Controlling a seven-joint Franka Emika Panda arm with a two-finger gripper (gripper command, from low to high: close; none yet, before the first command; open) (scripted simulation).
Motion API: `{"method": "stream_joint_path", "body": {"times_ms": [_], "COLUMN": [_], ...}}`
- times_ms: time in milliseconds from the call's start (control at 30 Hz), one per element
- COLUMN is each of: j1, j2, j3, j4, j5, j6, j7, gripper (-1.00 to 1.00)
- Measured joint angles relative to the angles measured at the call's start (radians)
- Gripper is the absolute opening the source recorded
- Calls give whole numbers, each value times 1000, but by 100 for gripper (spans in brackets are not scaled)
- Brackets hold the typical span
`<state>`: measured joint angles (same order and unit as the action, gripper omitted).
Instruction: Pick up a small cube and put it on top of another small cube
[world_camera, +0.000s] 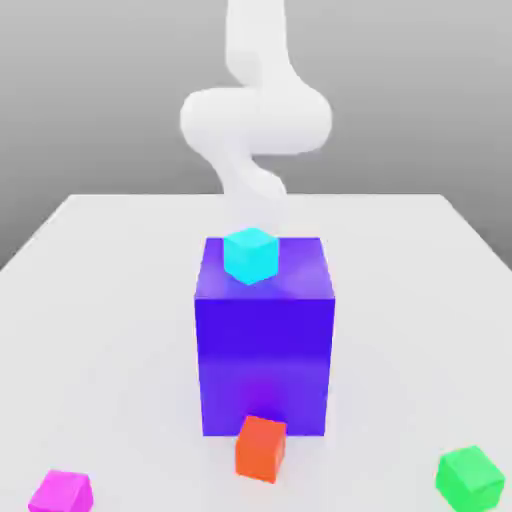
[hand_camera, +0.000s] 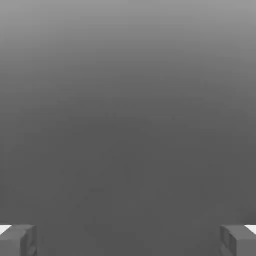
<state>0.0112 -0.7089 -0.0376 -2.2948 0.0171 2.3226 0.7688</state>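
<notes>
Getting ready to grab the pink cube (world_camera: 60, 492)

The gripper (hand_camera: 128, 240) is waiting wide open, holding nothing; aim for seven o'clock of the blue block (world_camera: 265, 365), going down straight.

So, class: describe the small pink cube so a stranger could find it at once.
Start at the big blue-violet block mid-table. Look toward the table's near edge, at the exterior view's left corner: the small magenta cube sits there alone. Its neighbours along that edge are orange-red and green.
</notes>
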Motion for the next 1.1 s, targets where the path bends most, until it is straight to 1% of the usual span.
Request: {"method": "stream_joint_path", "body": {"times_ms": [333,567,800,1000,1100], "j1": [28,7,-52,-102,-133], "j2": [367,623,873,1077,1184], "j3": [-145,-210,-229,-250,-226], "j4": [21,36,49,58,77], "j5": [94,177,228,221,250], "j6": [91,153,218,281,346], "j7": [-144,-256,-345,-388,-417], "gripper": [0,0,0,0,0]}}
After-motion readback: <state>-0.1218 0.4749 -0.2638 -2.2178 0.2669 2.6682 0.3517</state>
